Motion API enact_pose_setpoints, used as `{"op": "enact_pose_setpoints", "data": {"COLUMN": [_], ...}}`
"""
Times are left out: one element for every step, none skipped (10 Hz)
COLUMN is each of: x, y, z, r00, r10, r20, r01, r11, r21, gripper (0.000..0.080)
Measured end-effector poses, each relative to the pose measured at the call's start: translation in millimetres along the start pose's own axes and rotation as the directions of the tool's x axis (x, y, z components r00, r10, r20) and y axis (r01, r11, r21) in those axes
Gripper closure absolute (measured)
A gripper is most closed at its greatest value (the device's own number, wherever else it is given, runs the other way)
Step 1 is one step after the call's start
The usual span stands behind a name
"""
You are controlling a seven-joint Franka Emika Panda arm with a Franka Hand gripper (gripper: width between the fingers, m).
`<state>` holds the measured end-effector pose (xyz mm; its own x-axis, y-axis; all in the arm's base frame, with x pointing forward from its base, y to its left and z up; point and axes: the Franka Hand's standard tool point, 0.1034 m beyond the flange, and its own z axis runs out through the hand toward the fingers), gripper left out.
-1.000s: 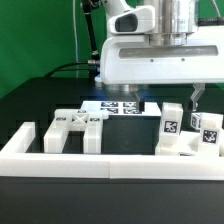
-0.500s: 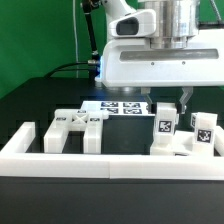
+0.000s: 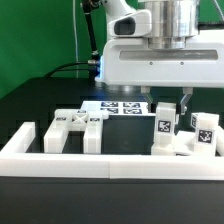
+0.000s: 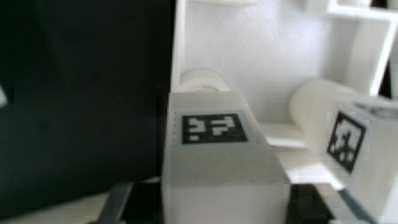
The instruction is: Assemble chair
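Claw (image 3: 172,107) stayed in place, fingers closed on the tagged leg (image 3: 164,130) on the worktop (image 3: 40,100).

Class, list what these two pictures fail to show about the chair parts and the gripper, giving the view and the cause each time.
1. Exterior view: bases of the chair parts hidden behind the white border wall.
2. Exterior view: whether the gripper touches a part, too small to tell.
3. Wrist view: the tagged part blurred, cut off by the picture's edge.
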<state>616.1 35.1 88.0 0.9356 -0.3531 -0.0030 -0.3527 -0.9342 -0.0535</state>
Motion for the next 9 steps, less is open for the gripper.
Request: {"op": "enact_pose_setpoints", "data": {"x": [-0.1,-1.3,-1.4,-1.7,-2.8,-3.4,-3.3,-3.8,-3.3], "y": [-1.5,-4.2,-7.4,-9.3,-11.9,-14.1,-14.5,-14.9,-15.1], "z": [0.0,0.5,0.6,1.0,1.2,1.5,2.4,3.3,3.5], "r00": [0.996,0.986,0.971,0.947,0.912,0.879,0.855,0.799,0.757], "r10": [0.085,0.168,0.236,0.320,0.409,0.476,0.518,0.601,0.653], "r20": [-0.012,-0.016,-0.023,-0.027,-0.025,-0.026,-0.028,-0.022,-0.022], "r01": [-0.085,-0.168,-0.236,-0.320,-0.409,-0.476,-0.517,-0.600,-0.652], "r11": [0.996,0.986,0.972,0.947,0.912,0.879,0.855,0.799,0.757], "r21": [0.003,0.005,0.010,0.014,0.017,0.021,0.026,0.037,0.043], "gripper": [0.0509,0.0509,0.0509,0.0509,0.0509,0.0509,0.0508,0.0508,0.0508]}}
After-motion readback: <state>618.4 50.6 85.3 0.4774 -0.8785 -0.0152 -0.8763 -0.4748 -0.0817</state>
